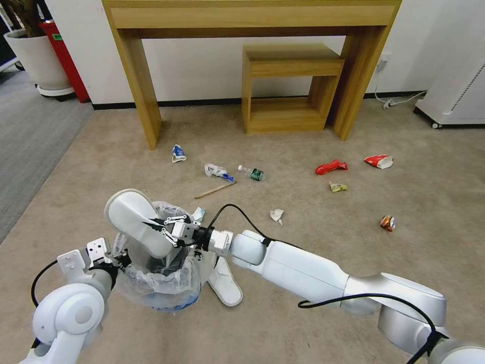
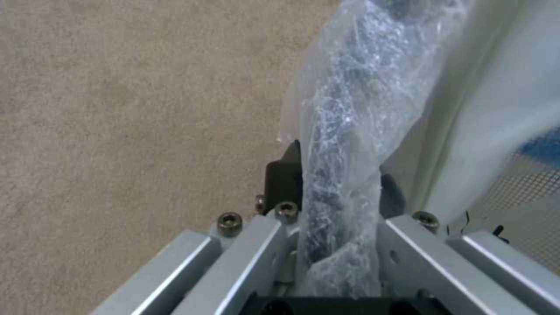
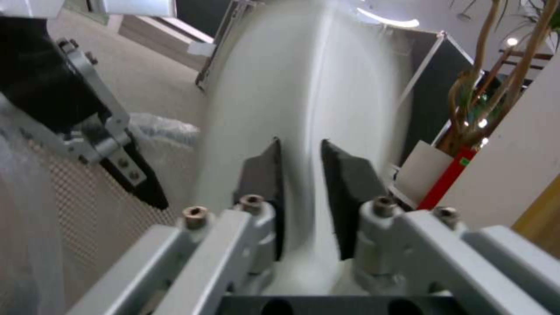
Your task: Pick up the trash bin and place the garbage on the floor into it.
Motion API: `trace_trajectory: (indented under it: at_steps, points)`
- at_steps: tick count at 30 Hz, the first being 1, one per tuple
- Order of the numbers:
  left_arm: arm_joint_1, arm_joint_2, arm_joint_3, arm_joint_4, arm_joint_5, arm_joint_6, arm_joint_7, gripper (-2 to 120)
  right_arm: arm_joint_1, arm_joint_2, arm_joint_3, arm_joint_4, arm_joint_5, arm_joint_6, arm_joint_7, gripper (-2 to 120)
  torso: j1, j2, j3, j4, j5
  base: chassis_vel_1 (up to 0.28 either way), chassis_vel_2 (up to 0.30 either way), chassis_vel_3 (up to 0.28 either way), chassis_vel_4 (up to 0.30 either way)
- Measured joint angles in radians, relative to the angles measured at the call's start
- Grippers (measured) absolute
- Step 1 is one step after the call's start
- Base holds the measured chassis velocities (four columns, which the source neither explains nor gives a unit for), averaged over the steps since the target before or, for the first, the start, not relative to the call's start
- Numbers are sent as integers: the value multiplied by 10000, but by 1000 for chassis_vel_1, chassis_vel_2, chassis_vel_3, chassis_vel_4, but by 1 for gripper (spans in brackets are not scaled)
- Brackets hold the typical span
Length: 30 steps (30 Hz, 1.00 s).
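We are looking down at our left gripper [image 1: 118, 260], which is clenching its jaws on the bag-covered rim of the bin [image 1: 161, 288]; the left wrist view is showing the crinkled bag [image 2: 338, 175] pinched between the dark pads [image 2: 283, 179]. The bin is sitting low before us, on or just above the floor [image 1: 303, 232]; we cannot tell which. Blue is showing at its base, and its mesh wall [image 3: 87, 197] is showing in the right wrist view.

Our right gripper [image 1: 169, 230] is reaching across from the right to the bin's mouth, its jaws grasping the edge of a white lid [image 1: 139, 220] that is tilting over the opening. In the right wrist view the pads [image 3: 350, 175] are closing on the lid's [image 3: 303, 109] rim, one on either side. A white flat piece [image 1: 227, 285] is lying on the floor just beside the bin.

Farther out, litter is lying scattered on the floor: crumpled paper [image 1: 277, 215], a stick [image 1: 214, 190], a blue-white wrapper [image 1: 217, 172], a bottle [image 1: 252, 173], another wrapper [image 1: 178, 153], a yellow scrap [image 1: 338, 187], a can [image 1: 387, 223], a red wrapper [image 1: 331, 167] and a red-white cup [image 1: 379, 161].

Beyond the litter, a wooden surface [image 1: 252, 20] is standing against the wall with a stool [image 1: 288, 88] under it.
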Motion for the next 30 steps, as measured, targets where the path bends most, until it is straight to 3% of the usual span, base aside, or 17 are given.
trace_trajectory:
  at_steps: [9,17,20,21,23,30]
  points:
    - [36,-69,-16,-7,49,0,-3,1,-184,-183,60,610,209,-119,210,53,0,0,0,0,0,0,0,0,0]
    - [96,13,-163,89,66,-5,-10,1,-276,-802,457,2394,2376,-1892,1551,82,0,0,0,3,1,0,0,0,0]
    - [80,134,-295,222,49,-18,-16,1,-499,-1841,930,3623,3550,-3036,2511,96,0,0,-1,3,3,0,0,0,0]
    - [80,134,-295,222,49,-18,-16,1,-499,-1841,930,3623,3550,-3036,2511,96,0,0,-1,3,3,0,0,0,0]
    - [15,226,-345,372,29,-19,-17,1,-958,-2847,1458,4337,4162,-3554,3046,99,0,0,-1,-2,3,0,0,0,0]
    - [-290,401,-286,985,-20,-28,-9,1,-2658,-4486,3497,5488,4318,-3712,3227,100,0,0,-1,-1,5,0,0,0,0]
